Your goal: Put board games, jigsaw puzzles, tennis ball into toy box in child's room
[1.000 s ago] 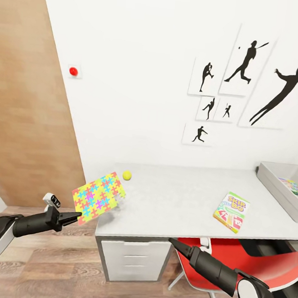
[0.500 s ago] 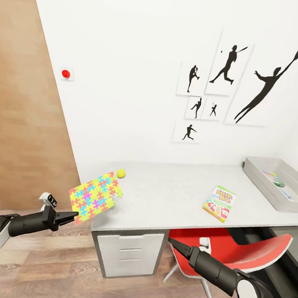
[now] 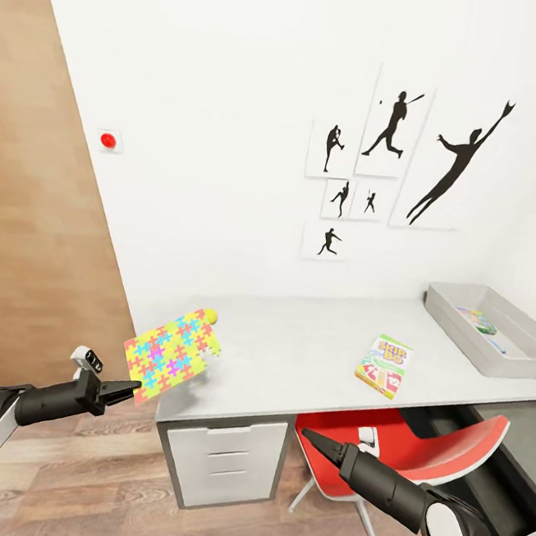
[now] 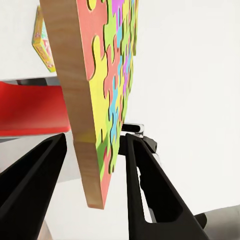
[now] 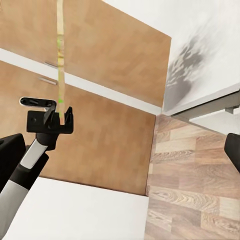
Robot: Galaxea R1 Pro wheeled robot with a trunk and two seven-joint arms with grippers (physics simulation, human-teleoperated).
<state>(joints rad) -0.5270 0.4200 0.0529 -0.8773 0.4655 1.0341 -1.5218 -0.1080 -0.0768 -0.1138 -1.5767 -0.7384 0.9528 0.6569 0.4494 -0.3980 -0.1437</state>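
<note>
Jigsaw puzzle held by one corner in the left gripper, off the left end of the table, tilted up, coloured face toward the camera. Left wrist view: board edge sits between the two fingers, with a visible gap on each side. Tennis ball just peeks past the puzzle's upper corner. SKIP-BO box lies flat mid-table; toy box at the far right end, already holding something colourful. Right gripper hangs below the table edge near the red chair; its fingers look wide apart and empty. Step in hand, by my reading: carrying the puzzle. Next needs a long traverse rightward, over the SKIP-BO box, then release above the bin.
</note>
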